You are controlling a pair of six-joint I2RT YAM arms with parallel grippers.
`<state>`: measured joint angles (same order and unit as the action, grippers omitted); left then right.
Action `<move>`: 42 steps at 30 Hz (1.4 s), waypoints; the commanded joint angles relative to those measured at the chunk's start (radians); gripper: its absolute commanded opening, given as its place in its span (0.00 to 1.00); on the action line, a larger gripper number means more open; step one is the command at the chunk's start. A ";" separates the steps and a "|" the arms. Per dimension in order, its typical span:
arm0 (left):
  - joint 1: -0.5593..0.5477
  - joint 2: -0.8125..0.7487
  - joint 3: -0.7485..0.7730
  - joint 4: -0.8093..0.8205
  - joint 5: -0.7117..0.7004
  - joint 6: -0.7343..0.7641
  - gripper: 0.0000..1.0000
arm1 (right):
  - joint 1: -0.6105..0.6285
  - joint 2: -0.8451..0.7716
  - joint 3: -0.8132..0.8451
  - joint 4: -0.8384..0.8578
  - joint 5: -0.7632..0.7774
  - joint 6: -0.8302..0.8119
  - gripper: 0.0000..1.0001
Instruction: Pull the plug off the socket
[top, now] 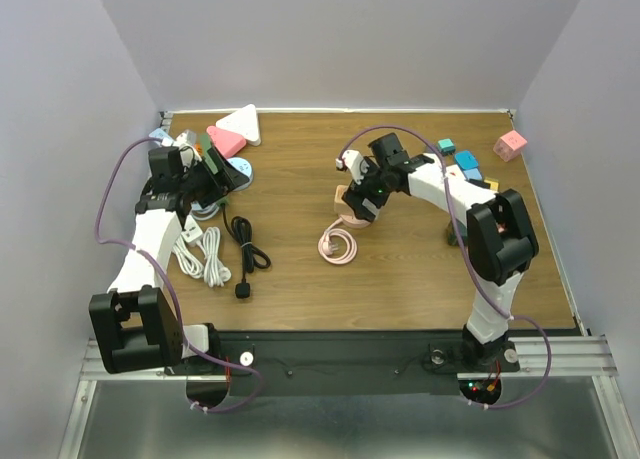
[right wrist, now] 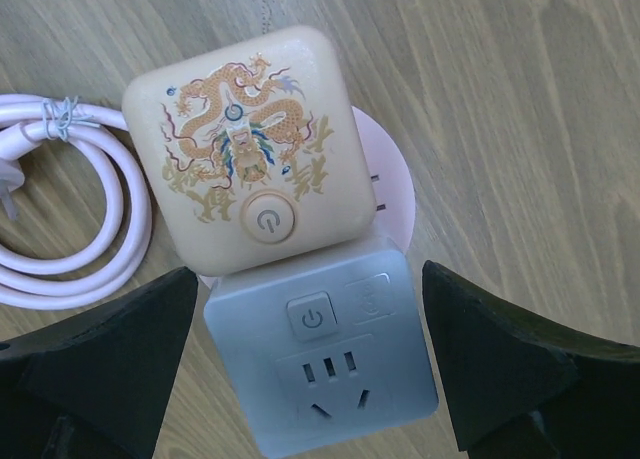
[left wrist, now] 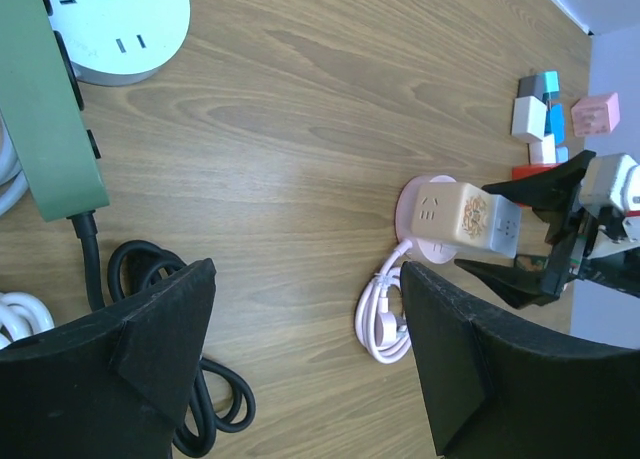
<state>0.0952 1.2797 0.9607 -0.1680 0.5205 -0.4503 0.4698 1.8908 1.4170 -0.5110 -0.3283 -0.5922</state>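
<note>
Soft, even light falls from overhead, and the table (top: 400,269) carries only faint, short shadows. The wood takes a pale sheen in the wrist views. Up close, the right pincer (right wrist: 310,274) shows near-black fingers (right wrist: 90,379) with little detail.

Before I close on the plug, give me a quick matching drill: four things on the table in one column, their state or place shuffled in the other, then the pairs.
Column one
1. cream cube
2. pink cord
3. green power strip
4. right hand

Column two
A. black cable leaving one end
B. open, a finger either side of the grey cube
C. coiled and tied, beside the pink base
D. dragon print, sitting over the pink base

Pairs: 1-D; 2-C; 3-A; 4-B
</note>
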 commanded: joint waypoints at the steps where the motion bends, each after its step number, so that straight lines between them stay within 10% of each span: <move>1: -0.003 -0.042 -0.022 0.021 0.027 -0.005 0.86 | -0.005 0.016 0.055 0.034 0.032 0.060 0.95; 4: -0.003 -0.040 -0.028 0.021 0.030 -0.004 0.86 | -0.005 0.028 0.095 0.037 0.040 0.124 0.74; 6: -0.003 -0.040 -0.028 0.022 0.032 -0.001 0.86 | -0.005 0.028 0.106 0.039 0.075 0.179 0.20; 11: -0.003 -0.045 -0.040 0.028 0.041 0.001 0.86 | -0.005 0.008 0.120 0.032 0.130 0.271 0.00; 21: -0.072 0.001 -0.017 0.062 0.064 -0.013 0.85 | 0.012 0.140 0.352 -0.041 0.178 1.163 0.00; 34: -0.295 0.079 -0.066 0.214 -0.020 -0.120 0.85 | 0.096 0.142 0.338 -0.027 0.275 1.525 0.00; 42: -0.311 0.154 -0.106 0.277 -0.086 -0.136 0.84 | 0.098 0.149 0.412 -0.015 0.123 1.468 0.01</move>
<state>-0.2035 1.3888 0.8658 0.0292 0.4629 -0.5758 0.5640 2.0842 1.7538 -0.6029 -0.1223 0.8574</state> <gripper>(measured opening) 0.846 0.672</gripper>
